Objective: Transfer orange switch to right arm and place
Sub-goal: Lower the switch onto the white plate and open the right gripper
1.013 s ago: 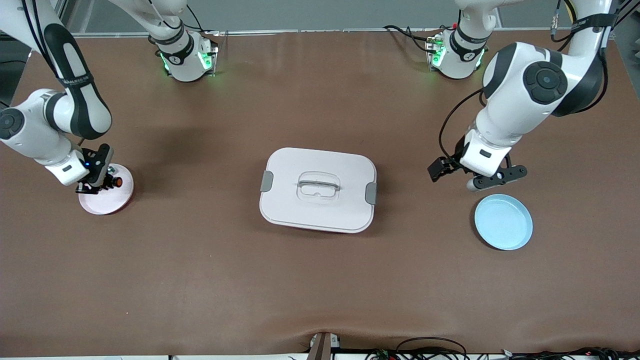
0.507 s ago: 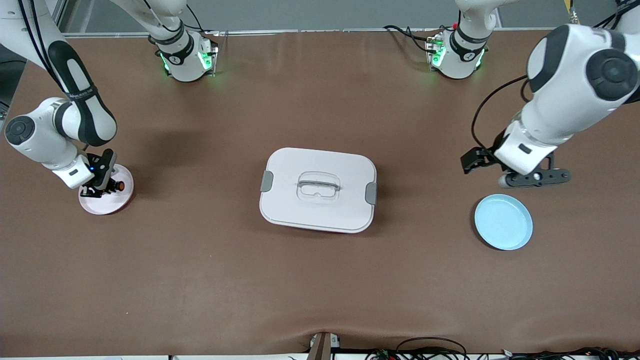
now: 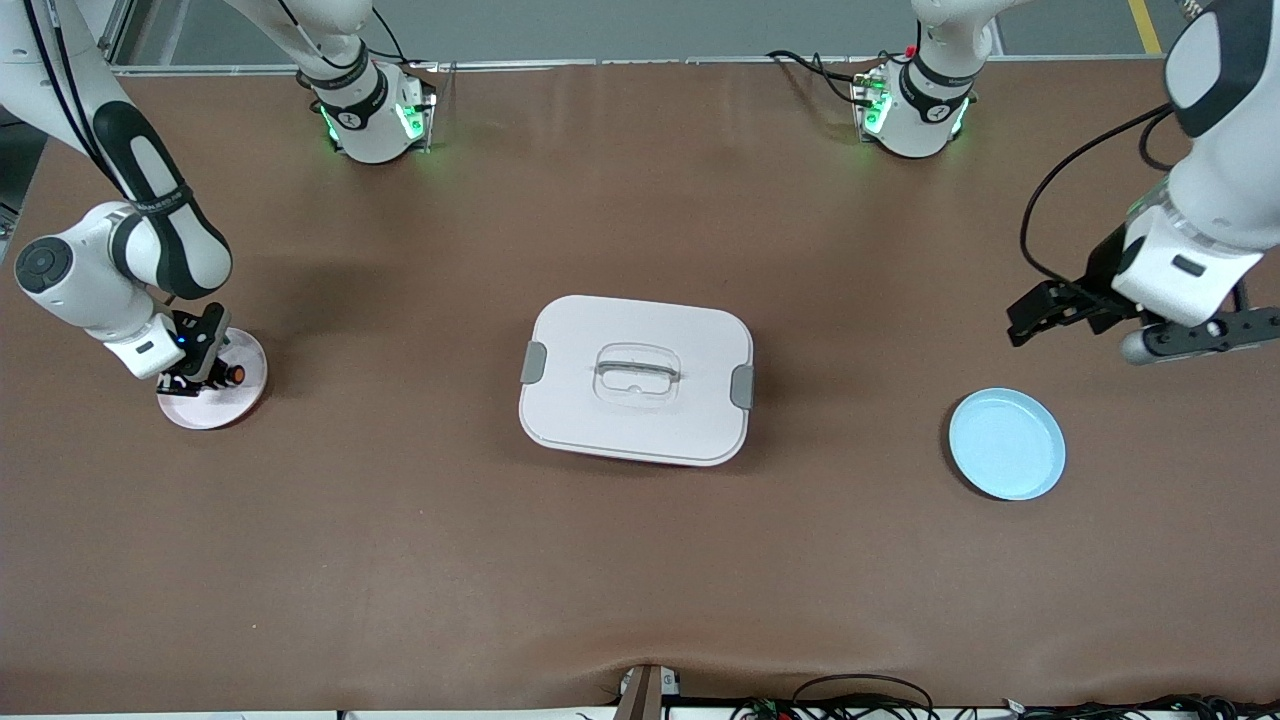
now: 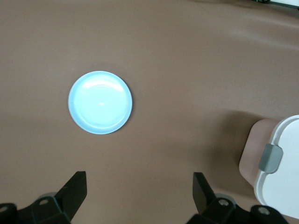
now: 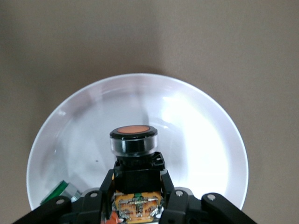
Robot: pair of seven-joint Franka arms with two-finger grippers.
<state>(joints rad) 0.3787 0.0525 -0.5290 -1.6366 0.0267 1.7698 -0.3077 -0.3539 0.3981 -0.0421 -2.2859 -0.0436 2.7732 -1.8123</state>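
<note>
A brown table carries a white lidded box at its middle, a pink plate toward the right arm's end, and a blue plate toward the left arm's end.

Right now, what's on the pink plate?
The right gripper holds the orange switch over the pink plate. A small clear part with green lies on it, partly hidden by the gripper.

Even, bright light; soft shadows.
</note>
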